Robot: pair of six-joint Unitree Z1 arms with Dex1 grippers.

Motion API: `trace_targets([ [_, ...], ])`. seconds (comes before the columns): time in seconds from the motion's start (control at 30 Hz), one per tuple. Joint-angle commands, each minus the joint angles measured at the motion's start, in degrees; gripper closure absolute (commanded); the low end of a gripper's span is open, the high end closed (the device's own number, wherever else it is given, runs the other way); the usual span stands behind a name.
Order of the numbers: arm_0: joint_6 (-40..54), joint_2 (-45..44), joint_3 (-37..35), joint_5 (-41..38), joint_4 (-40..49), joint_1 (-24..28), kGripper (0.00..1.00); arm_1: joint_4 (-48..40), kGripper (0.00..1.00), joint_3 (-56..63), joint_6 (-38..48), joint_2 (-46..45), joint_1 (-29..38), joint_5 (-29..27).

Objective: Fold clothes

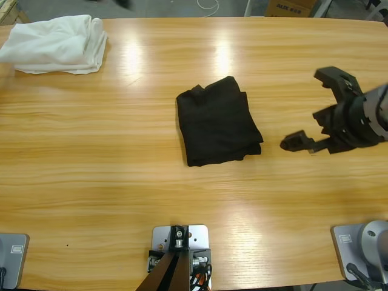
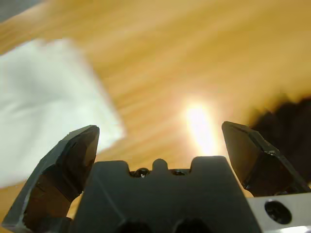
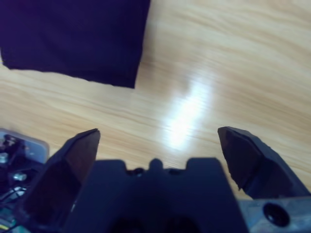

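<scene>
The clothes (image 1: 218, 121) are a black shirt folded into a compact rectangle near the middle of the wooden table (image 1: 121, 151). In the high view my right gripper (image 1: 312, 112) hovers open to the right of the shirt, apart from it, with nothing between its jaws. In the right wrist view the same gripper (image 3: 158, 132) is open over bare wood, and the black shirt (image 3: 73, 39) lies ahead at upper left. My left gripper (image 2: 160, 128) is open and empty in its wrist view, with the shirt's edge (image 2: 291, 121) at far right. The left arm is outside the high view except for the gripper's blurred tip at the top edge.
A folded white cloth (image 1: 57, 43) lies at the table's far left corner and also shows at the left of the left wrist view as the white cloth (image 2: 43, 102). Bare wood surrounds the shirt. Boxes stand beyond the table's far edge.
</scene>
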Motion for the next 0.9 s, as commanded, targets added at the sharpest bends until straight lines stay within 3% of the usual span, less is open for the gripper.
trace_targets([
  [0.03, -6.94, 4.13, -1.74, 4.27, 1.08, 15.15, 0.004, 2.22, 0.000, -2.89, -0.35, 6.98, -0.66, 2.45],
  [0.27, -6.89, 12.78, -4.90, 6.38, 3.68, 20.67, 0.004, 2.01, 0.000, -2.59, -0.35, 8.74, -0.66, 2.60],
  [0.5, -6.59, 20.88, -13.36, 6.17, 5.95, 20.46, 0.005, 1.83, 0.000, -2.74, -0.44, 10.43, -0.74, 2.69],
  [0.9, -4.97, 30.80, -15.01, 6.27, 14.09, 19.66, 0.004, 1.37, 0.000, -5.91, -2.32, 15.16, -3.29, 3.34],
])
